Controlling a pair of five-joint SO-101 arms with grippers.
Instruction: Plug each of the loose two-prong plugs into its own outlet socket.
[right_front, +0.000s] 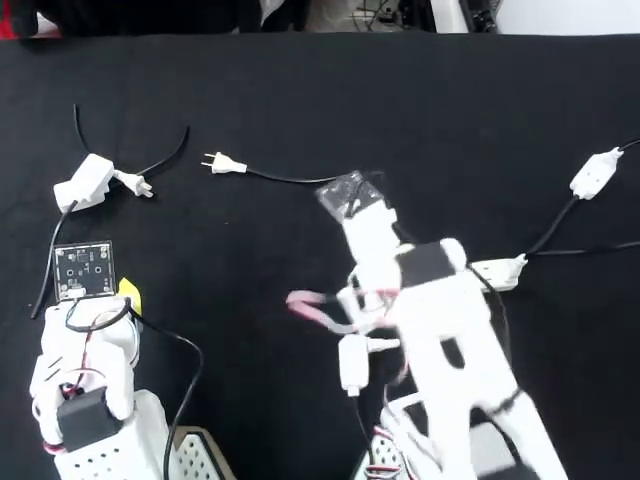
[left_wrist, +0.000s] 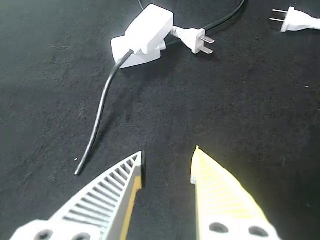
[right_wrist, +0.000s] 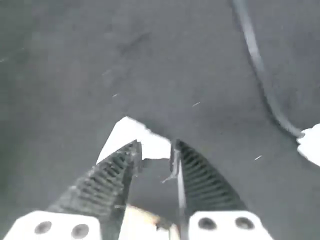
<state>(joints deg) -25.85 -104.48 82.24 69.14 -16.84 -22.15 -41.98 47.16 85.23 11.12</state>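
While L gripper hovers part open w/ nothing in it, socket and loose plug lie touching, far of it; 2nd plug further right; R gripper right again, grip can't tell.

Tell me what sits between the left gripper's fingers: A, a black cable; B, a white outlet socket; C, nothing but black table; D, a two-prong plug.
C: the left gripper stands open over bare black table, with the nearest plug and outlet socket lying well beyond its tips.
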